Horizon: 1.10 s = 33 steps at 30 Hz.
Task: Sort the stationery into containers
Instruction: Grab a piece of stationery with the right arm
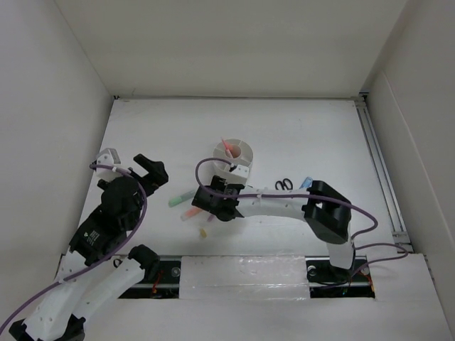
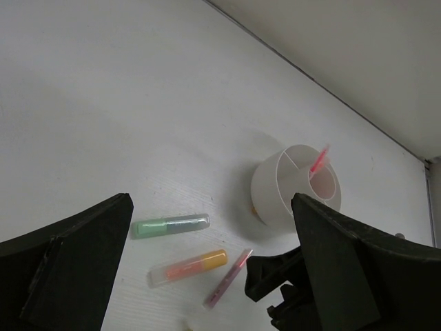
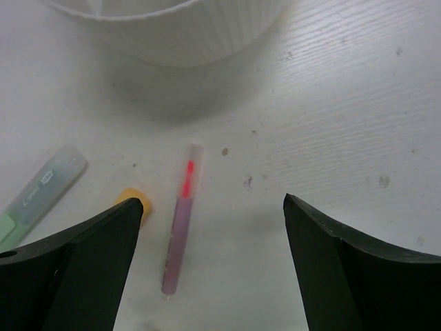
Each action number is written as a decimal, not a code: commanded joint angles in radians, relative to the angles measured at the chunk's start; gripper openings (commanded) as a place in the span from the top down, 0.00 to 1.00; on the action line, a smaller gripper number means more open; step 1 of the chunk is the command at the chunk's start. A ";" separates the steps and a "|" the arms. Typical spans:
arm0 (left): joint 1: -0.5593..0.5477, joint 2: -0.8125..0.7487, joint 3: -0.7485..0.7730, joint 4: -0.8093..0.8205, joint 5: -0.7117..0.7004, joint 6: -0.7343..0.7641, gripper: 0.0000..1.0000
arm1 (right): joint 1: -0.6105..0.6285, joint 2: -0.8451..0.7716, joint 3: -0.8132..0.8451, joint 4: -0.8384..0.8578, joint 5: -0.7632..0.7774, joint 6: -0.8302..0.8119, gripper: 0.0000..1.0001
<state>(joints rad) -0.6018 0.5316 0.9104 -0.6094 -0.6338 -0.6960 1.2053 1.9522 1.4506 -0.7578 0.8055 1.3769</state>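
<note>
The round white organizer (image 1: 234, 155) stands mid-table with a pink pen (image 1: 227, 148) upright in it. My right gripper (image 1: 206, 202) is open and hovers low just in front of the organizer, over a thin pink pen (image 3: 180, 221) lying on the table between its fingertips. The orange highlighter (image 1: 192, 212) and green highlighter (image 1: 178, 200) lie just left of it. A tiny yellowish eraser bit (image 1: 202, 232) lies nearer the front. My left gripper (image 1: 151, 169) is open and empty, raised to the left of the highlighters. Black scissors (image 1: 283, 185) and a blue highlighter (image 1: 307, 182) lie to the right.
White walls enclose the table on the left, back and right. A metal rail (image 1: 380, 170) runs along the right edge. The right arm's forearm (image 1: 274, 206) stretches across the table in front of the scissors.
</note>
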 commanded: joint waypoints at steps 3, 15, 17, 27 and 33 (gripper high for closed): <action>0.002 -0.044 0.015 0.045 0.025 0.024 0.01 | 0.000 -0.071 -0.073 -0.026 0.058 0.175 0.14; 0.002 -0.082 0.015 0.054 0.043 0.033 0.01 | -0.032 0.010 -0.015 0.098 -0.023 0.065 0.23; 0.002 -0.082 0.005 0.063 0.065 0.044 0.01 | -0.044 0.020 -0.006 0.110 -0.034 0.054 0.23; 0.002 -0.082 0.005 0.063 0.065 0.044 0.01 | -0.055 0.094 0.057 0.100 -0.089 0.033 0.35; 0.002 -0.091 0.005 0.063 0.065 0.044 0.01 | -0.064 0.146 0.076 0.091 -0.130 0.033 0.37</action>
<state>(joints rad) -0.6018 0.4488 0.9100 -0.5797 -0.5755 -0.6659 1.1511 2.0785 1.4883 -0.6727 0.7033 1.4128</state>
